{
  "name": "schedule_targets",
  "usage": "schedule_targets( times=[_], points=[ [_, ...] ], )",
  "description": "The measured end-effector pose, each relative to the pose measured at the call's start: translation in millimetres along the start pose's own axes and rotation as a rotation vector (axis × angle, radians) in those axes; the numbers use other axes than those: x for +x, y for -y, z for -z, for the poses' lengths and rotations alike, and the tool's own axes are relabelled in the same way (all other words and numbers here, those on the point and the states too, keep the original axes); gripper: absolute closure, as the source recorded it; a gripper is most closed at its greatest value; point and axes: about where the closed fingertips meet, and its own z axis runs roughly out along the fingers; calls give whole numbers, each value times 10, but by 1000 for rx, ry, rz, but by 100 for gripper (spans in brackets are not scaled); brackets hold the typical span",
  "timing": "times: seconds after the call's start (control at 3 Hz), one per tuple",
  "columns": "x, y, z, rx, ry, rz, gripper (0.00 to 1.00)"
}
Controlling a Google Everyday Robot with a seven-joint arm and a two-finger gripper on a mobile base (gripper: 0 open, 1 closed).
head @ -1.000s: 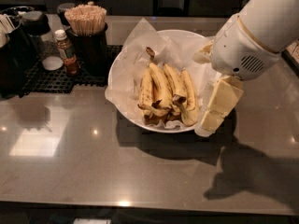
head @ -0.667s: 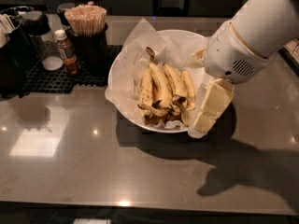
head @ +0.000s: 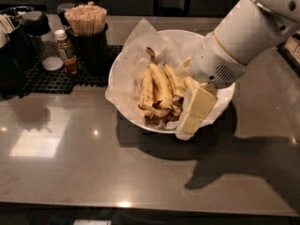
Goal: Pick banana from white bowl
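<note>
Gripper: the gripper (head: 191, 121) hangs from the white arm (head: 243, 36) over the near-right part of the bowl (head: 201, 34), its near fingertip above the bowl's near rim.
Claw state: whether it is spread or pressed together cannot be told from this view; nothing is seen held in it.
Banana: the banana (head: 161, 84) lies in the middle of the bowl among other bananas (head: 146, 92), packed side by side and touching.
Long axis: it runs far to near, its dark stem pointing to the far side and slightly left.
Bearing from claw: the banana is to the left of the gripper and a little farther off, with at least one other banana between them.
Judgement: the grasp probably needs a shift left and a closing direction across the fruit's width, left to right; the close neighbours leave little room either side.
Surface: a smooth, glossy grey counter (head: 93, 163).
Room: left of the bowl stand a dark cup of sticks (head: 86, 21) and a small bottle (head: 68, 53) on a black mat (head: 51, 81), well apart from the gripper.
</note>
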Motion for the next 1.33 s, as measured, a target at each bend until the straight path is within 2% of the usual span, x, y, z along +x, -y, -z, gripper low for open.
schedule_targets(
  times=[0.33,0.67,1.0,1.33],
  points=[
    [143,28,-45,0,-46,-85,0],
    [361,19,-88,13,-102,-215,0],
    [360,19,-88,13,-102,-215,0],
    [360,19,-88,13,-102,-215,19]
  ],
)
